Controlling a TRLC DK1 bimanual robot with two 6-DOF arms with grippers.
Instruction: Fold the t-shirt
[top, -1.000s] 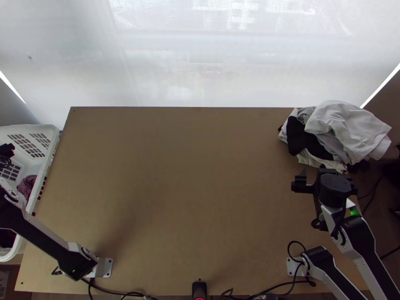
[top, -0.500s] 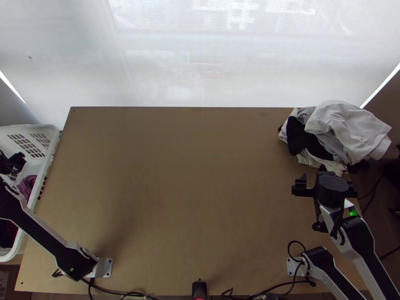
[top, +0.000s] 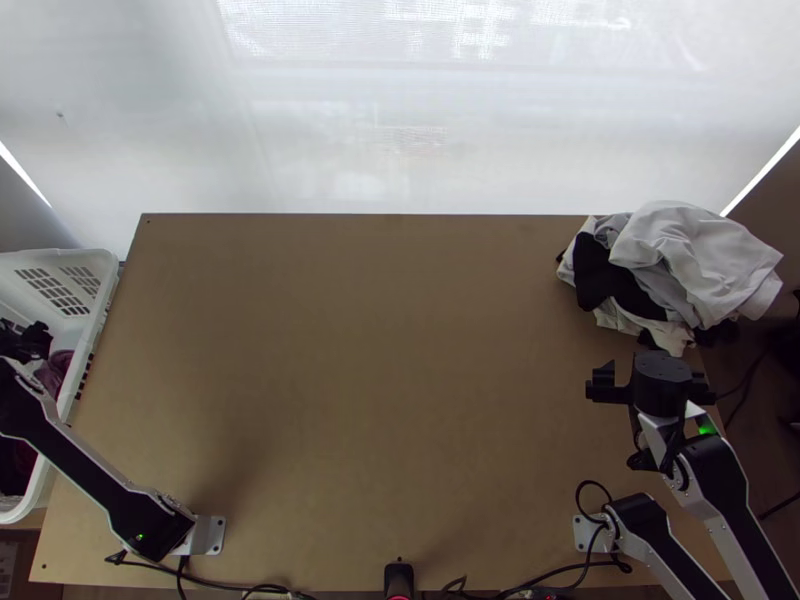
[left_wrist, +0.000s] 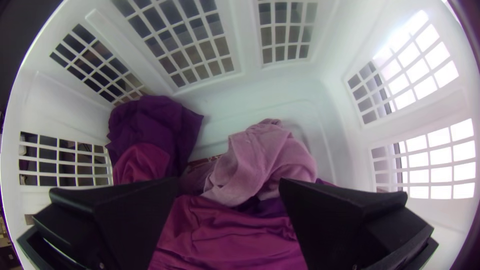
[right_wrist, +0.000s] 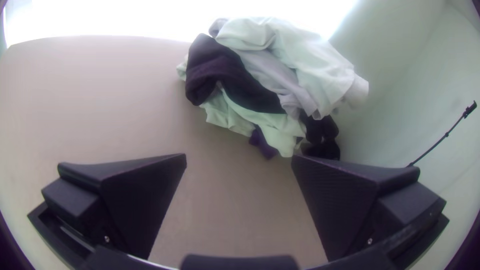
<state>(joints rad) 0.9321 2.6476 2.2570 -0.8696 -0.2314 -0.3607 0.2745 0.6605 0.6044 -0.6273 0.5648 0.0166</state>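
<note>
Looks steeply down from high over brown wooden table; from left wrist, closely into white plastic basket; from right, toward black-and-white cloth heap, shared with top view.

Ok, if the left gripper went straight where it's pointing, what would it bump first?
Probably the pale pink cloth in the white basket, ahead between the left gripper's open fingers. The magenta cloth is close by, and which is nearer is unclear.
</note>
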